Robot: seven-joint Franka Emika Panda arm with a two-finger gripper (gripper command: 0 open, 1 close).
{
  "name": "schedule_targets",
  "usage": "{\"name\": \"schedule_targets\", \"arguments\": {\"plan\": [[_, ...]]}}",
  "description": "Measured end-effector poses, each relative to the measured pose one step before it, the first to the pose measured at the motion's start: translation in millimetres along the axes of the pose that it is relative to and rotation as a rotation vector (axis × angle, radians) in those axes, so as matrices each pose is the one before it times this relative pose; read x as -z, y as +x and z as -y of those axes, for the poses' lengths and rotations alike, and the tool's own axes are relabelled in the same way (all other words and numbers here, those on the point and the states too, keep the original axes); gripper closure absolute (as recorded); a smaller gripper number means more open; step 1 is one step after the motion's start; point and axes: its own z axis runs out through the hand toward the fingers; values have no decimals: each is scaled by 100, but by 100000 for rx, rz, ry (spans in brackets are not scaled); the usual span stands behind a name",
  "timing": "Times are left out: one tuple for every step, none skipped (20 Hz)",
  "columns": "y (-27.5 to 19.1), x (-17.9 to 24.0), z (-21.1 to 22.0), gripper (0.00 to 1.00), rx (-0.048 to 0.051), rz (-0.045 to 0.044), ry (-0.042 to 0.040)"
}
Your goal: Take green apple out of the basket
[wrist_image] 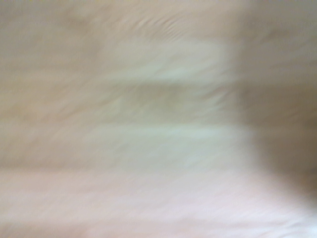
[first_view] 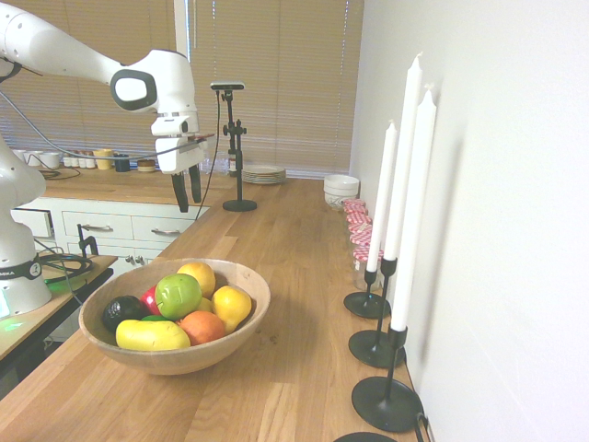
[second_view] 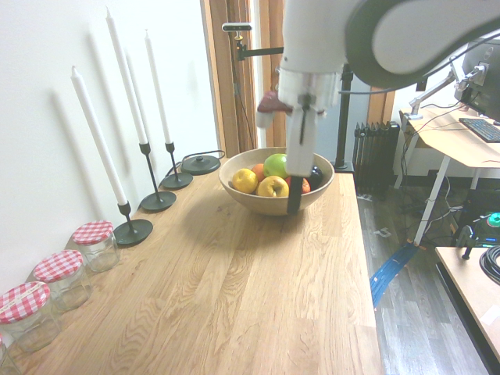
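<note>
The green apple lies on top of the fruit pile in the basket, a wide wooden bowl at one end of the counter. My gripper hangs in the air above the counter, well away from the basket and higher than it. Its two dark fingers point down, stand apart and hold nothing. In the second exterior view the gripper shows edge-on in front of the basket and hides part of it. The wrist view is a pale blur.
Oranges, a yellow fruit, a red apple and a dark fruit share the basket. Three tall white candles in black holders line the wall, with red-lidded jars beyond. A black camera stand and stacked plates sit at the far end.
</note>
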Motion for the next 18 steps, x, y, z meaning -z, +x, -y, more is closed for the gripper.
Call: {"name": "schedule_targets", "arguments": {"plan": [[1778, 472, -505, 0, -1188, -273, -29], [1798, 316, -591, 0, -1280, -137, -254], [1760, 103, -614, 0, -1284, 16, -499], [1796, -22, -660, 0, -1357, 148, -770], [1754, -81, -663, 0, -1384, 18, -655], [1626, -188, -562, 0, -1197, 186, -726], [1536, -187, -586, 0, -1386, -14, -676], [1702, -255, -640, 0, -1625, 108, -816], [1426, -276, -484, 0, -1219, 299, -494], [1361, -312, -504, 0, -1237, 619, -511], [1299, -333, -441, 0, -1158, 760, -633], [1246, -254, -344, 0, -876, 676, -266], [1188, -322, -269, 0, -1082, 969, -232], [1150, -294, -178, 0, -1121, 923, -42], [1079, -381, -131, 0, -1023, 919, -140], [941, -423, 5, 0, -932, 1048, -62], [931, -552, -13, 0, -1065, 862, -235], [846, -579, 23, 0, -908, 842, -147]]}}
